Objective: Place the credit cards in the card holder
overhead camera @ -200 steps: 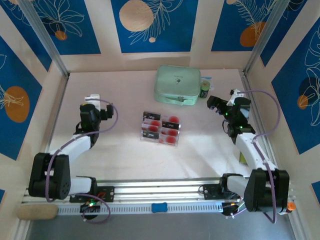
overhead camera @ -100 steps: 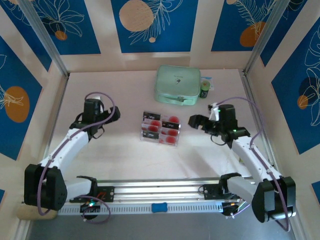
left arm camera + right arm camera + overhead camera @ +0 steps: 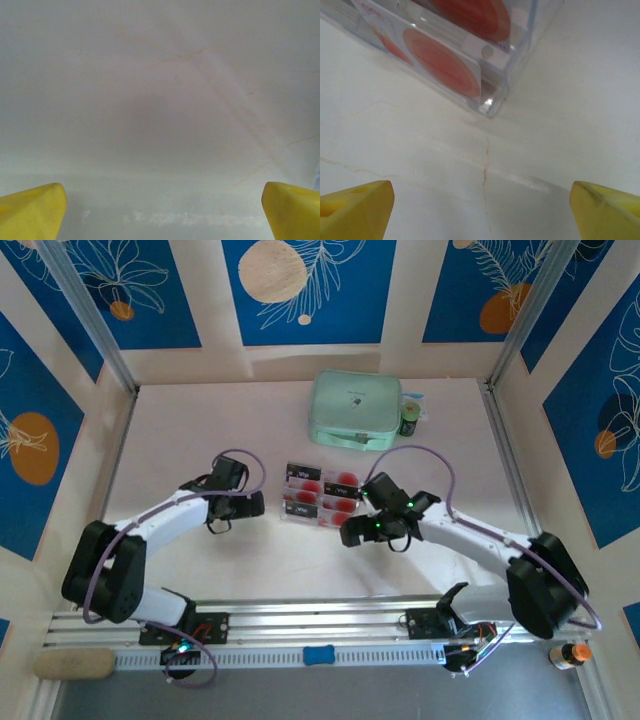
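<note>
Since the cards (image 3: pixel 320 498) sit in the clear tray (image 3: pixel 520 55) and the tray is the card holder, the cards are already in place. The left fingers (image 3: pixel 30 212) and right fingers (image 3: pixel 355 207) flank the tray, spread and empty.

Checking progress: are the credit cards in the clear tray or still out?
In. Red-circled credit cards sit inside the clear tray; right wrist view shows them behind its wall.

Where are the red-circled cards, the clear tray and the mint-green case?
credit cards (image 3: pixel 320 497): top view, middle of the group.
clear tray (image 3: pixel 496 95): right wrist view, its near corner.
mint-green case (image 3: pixel 355 410): top view, middle of its lid.
</note>
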Controlling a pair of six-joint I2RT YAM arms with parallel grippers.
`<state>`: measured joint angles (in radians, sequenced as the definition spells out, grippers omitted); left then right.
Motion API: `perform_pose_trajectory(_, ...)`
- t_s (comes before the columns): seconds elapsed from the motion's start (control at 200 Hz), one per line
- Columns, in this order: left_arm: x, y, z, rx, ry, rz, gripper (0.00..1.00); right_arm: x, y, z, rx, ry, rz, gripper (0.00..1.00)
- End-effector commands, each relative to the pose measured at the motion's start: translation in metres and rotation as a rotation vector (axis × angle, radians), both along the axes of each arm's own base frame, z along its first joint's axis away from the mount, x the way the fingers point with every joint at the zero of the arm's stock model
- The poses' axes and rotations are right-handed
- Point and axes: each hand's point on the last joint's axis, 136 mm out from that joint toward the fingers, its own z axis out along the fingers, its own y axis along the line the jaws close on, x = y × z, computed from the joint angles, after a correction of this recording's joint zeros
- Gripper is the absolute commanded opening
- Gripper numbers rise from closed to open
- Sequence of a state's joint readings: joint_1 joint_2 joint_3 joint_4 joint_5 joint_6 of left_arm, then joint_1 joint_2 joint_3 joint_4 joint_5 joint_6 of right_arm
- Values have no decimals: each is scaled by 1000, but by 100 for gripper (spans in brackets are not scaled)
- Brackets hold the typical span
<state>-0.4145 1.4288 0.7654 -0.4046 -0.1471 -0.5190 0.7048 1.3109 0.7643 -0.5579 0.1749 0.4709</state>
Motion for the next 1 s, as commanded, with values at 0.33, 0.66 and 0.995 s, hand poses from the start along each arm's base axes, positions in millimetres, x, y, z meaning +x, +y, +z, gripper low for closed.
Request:
perform_pose_trajectory(0.33, 13, -27, -8, 52, 26, -48, 100, 24, -3, -19, -410, -53, 33, 90)
perform_pose_trajectory(0.66, 19, -39, -14, 37, 31, -62, 100, 36, -9, -33, -423, 3, -2, 90)
perform_pose_trajectory(0.995, 41, -64, -17, 18, 31, -97, 100, 67, -24, -30, -458, 14, -90, 90)
